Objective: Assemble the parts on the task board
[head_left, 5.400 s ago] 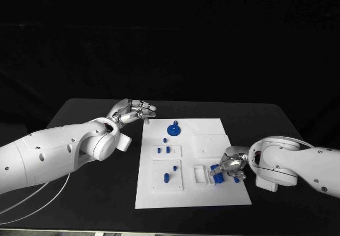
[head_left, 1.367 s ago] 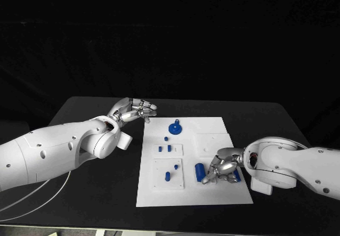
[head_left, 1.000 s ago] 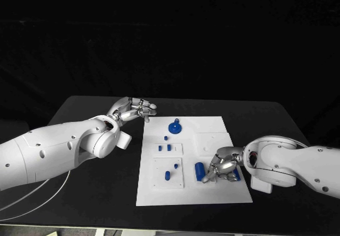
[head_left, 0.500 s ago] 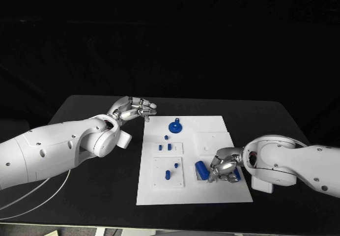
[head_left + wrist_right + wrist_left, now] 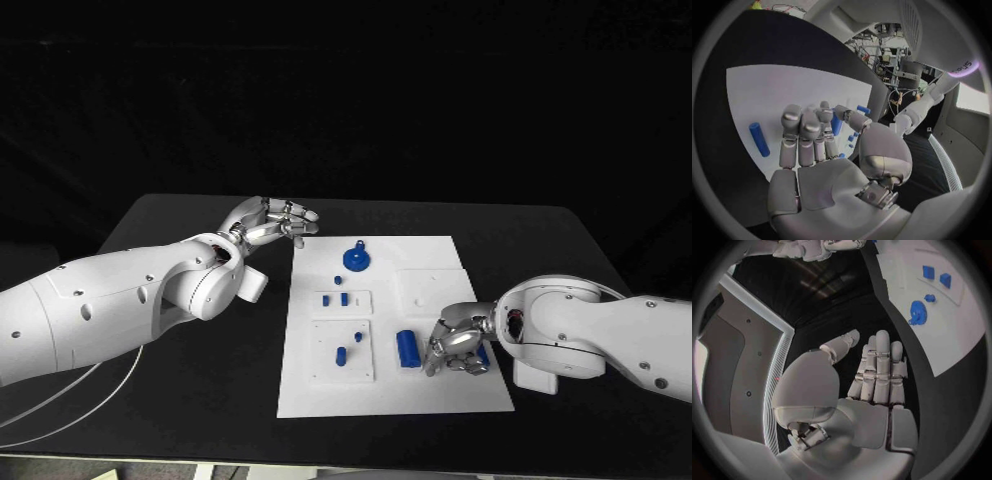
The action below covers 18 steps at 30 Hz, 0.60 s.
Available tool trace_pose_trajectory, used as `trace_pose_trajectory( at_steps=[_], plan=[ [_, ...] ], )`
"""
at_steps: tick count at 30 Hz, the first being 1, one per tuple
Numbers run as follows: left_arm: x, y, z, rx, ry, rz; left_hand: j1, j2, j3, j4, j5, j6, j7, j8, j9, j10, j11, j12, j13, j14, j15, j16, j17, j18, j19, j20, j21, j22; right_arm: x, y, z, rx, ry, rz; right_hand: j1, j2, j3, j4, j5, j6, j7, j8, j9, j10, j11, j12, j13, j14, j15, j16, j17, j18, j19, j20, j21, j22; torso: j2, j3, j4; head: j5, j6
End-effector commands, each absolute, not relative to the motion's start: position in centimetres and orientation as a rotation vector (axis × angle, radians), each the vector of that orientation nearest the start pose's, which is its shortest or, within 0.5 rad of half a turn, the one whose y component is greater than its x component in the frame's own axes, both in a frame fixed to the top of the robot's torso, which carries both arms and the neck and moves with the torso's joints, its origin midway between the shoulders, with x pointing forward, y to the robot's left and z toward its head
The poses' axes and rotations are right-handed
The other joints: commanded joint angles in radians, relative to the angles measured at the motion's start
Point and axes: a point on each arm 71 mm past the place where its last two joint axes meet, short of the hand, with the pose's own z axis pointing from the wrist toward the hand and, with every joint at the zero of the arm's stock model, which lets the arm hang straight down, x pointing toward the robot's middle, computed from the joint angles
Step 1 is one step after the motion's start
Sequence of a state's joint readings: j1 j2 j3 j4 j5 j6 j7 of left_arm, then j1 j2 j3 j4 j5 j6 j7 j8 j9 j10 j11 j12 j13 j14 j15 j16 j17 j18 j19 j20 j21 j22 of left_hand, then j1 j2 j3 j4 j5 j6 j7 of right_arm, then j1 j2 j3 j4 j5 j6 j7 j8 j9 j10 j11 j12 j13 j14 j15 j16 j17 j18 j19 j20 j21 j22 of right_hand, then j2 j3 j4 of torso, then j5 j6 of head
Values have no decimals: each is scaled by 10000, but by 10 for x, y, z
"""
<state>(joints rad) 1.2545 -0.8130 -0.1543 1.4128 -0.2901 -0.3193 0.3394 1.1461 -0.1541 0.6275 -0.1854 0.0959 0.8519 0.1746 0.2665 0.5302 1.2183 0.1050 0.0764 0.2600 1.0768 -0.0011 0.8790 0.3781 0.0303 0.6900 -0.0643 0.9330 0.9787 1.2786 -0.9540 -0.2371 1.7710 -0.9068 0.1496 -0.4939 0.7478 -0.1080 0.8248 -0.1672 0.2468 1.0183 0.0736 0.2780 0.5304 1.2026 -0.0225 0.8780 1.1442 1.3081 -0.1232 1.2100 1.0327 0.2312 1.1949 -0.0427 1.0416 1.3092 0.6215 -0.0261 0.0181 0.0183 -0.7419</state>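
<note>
Blue rod (image 5: 408, 347) on my white board (image 5: 433, 400), right hand (image 5: 457, 345) beside it, curled, seemingly empty, likely regrasping; left hand (image 5: 268, 222) spread, parked clear.

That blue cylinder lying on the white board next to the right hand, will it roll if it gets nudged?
Probably not. The blue cylinder lies on its side in a raised-edged holder on the task board, so a sideways nudge shouldn't roll it. It looks rigid and small, likely light. The right hand sits beside it, seemingly not gripping it.
</note>
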Motion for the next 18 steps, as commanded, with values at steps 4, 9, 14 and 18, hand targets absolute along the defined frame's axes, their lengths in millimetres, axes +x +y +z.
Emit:
trace_pose_trajectory(
  at_steps=[4, 9, 14, 18],
  plan=[
    [503, 223, -197, -7999, 15734, -13310, -108, -13, 9, 49, -65, -57, -11, 40, -13, -93, -8, -63, 16, 14, 1, -43, 15, -21, 6, -344, -67, 18, 396, -202, -245, 1254, 25661, 5711, -15, -129, -167, -38, -94, 93, 195, 5, 21, 28, 36, 58, -21, 68, -9, -43, 16, 306, 82, -5, 26, 122, 1, -6, 4, 5, 3],
    [503, 223, -197, -8001, 15735, -13308, -105, -14, 10, 51, -66, -57, -12, 41, -13, -94, -8, -63, 16, 12, 2, -46, 19, -22, 2, -343, -69, 21, 396, -202, -245, 1276, 25549, 5789, -3, -181, -334, -48, -297, 93, 189, 15, 34, 32, 31, 63, -30, 74, -14, -53, 20, 306, 89, -15, 14, 109, 0, -6, 3, 8, 13],
    [503, 223, -197, -8002, 15734, -13307, -104, -15, 11, 53, -66, -57, -12, 42, -14, -94, -7, -63, 16, 11, 2, -49, 22, -22, 0, -343, -70, 23, 398, -200, -244, 1093, 25349, 5577, -6, -417, -449, 260, -1929, 114, 171, 35, 53, 46, 13, 65, -55, 85, -30, -68, 34, 306, 96, -35, -26, 82, 4, -1, 1, 11, 14],
    [503, 223, -197, -7999, 15740, -13318, -103, -16, 12, 54, -66, -57, -12, 43, -14, -94, -7, -63, 16, 11, 3, -51, 24, -23, -2, -342, -71, 24, 399, -199, -245, 1023, 25308, 5420, -9, -414, -472, 432, -1979, 133, 155, 58, 76, 65, -3, 74, -57, 88, -46, -60, 47, 306, 115, -51, -22, 80, 2, -1, 0, 14, 3]
  ],
)
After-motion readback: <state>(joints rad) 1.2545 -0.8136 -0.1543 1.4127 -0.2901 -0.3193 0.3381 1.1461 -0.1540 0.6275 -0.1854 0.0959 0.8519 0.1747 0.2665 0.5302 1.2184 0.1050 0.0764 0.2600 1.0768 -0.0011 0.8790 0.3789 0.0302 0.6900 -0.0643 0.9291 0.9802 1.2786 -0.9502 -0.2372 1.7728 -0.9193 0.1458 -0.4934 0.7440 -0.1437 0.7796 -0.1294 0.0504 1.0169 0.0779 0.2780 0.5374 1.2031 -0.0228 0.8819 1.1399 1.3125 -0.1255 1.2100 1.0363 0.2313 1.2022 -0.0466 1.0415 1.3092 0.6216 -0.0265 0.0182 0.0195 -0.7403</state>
